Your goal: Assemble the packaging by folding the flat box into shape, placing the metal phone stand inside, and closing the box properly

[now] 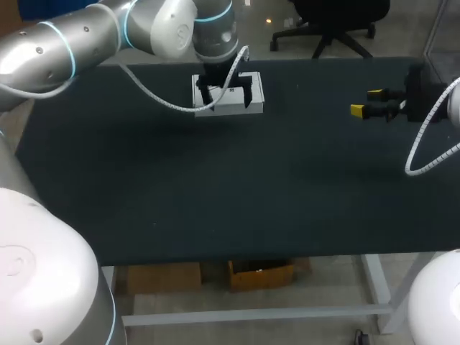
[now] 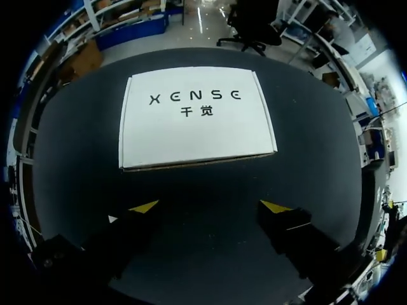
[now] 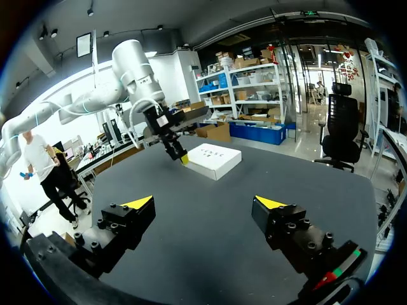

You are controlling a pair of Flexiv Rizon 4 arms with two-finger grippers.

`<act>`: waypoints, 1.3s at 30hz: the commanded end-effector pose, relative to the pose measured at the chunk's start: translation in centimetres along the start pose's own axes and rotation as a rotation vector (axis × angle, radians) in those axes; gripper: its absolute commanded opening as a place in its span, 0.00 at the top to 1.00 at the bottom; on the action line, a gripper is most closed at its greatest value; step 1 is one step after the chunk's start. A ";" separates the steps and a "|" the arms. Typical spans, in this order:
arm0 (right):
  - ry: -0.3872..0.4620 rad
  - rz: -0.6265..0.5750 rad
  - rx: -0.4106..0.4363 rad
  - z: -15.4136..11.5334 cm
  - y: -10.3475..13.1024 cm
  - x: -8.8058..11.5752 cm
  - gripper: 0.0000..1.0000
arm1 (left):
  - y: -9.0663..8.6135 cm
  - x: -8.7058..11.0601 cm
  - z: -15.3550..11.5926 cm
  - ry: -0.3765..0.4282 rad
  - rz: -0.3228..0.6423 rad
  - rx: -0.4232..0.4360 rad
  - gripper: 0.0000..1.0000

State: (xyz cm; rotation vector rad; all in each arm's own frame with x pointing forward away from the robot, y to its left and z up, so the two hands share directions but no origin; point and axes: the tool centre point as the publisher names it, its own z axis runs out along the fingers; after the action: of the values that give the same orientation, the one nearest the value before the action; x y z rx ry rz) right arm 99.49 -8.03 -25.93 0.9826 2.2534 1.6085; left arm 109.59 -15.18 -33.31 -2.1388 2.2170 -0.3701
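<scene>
A white box (image 1: 230,99) lies closed and flat on the dark table at the far middle; its printed lid (image 2: 194,119) fills the left wrist view ahead of the fingers, and it shows small (image 3: 215,159) in the right wrist view. My left gripper (image 1: 228,92) hangs just above the box, open, its yellow tips (image 2: 145,206) on the near side of the box's edge with nothing between them. My right gripper (image 1: 363,102) hovers at the far right of the table, open and empty, its yellow tips (image 3: 140,203) wide apart. No metal phone stand is visible.
The dark table (image 1: 237,187) stretches bare between the box and the front edge. My left arm (image 1: 86,36) crosses over the table's far left corner. A white cable (image 1: 158,97) loops down beside the left gripper.
</scene>
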 end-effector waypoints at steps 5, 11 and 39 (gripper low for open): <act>0.005 -0.001 -0.004 -0.1 -0.1 -0.1 0.00 | 6.8 -2.1 -3.8 0.099 0.048 0.345 0.00; 0.005 -0.001 -0.004 -0.1 -0.1 -0.1 0.00 | 8.0 -3.0 -4.6 0.159 0.108 0.398 0.00; 0.005 -0.001 -0.004 -0.1 -0.1 -0.1 0.00 | 10.8 -5.9 -8.9 0.355 0.414 0.465 0.00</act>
State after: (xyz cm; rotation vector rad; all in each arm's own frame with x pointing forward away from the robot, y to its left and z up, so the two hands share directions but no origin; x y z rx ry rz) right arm 99.48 -8.03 -25.93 0.9826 2.2535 1.6085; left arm 97.82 -8.43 -27.80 -1.4417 2.3504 -1.1300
